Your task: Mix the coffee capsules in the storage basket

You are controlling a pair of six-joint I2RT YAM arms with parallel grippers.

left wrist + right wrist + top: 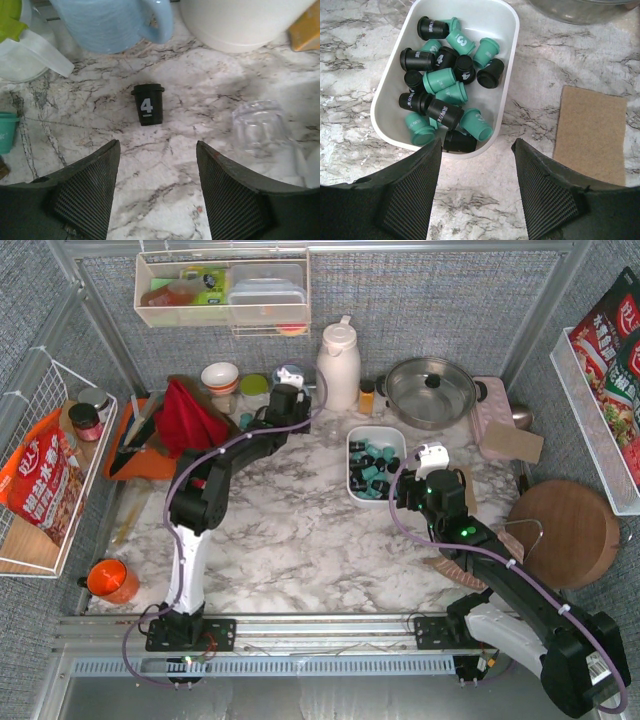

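Observation:
The white storage basket (510, 85) holds several teal-green and black coffee capsules (439, 80) lying jumbled together. My right gripper (476, 145) hangs open just short of the basket's near end, with nothing between its fingers. From above, the basket (352, 455) sits mid-table, with the right gripper (418, 468) at its right side. One black capsule marked 4 (148, 104) stands alone on the marble, straight ahead of my open, empty left gripper (157, 145). A teal capsule (6, 131) shows at that view's left edge. The left gripper (286, 385) is reached to the back of the table.
Near the lone capsule are a blue mug (115, 22), a white jug (240, 20) and a clear cup (260, 127). A brown mat (592, 132) lies right of the basket. A steel pot (430, 390), red cloth (190, 415), orange mug (112, 580) and round wooden board (565, 533) ring the table.

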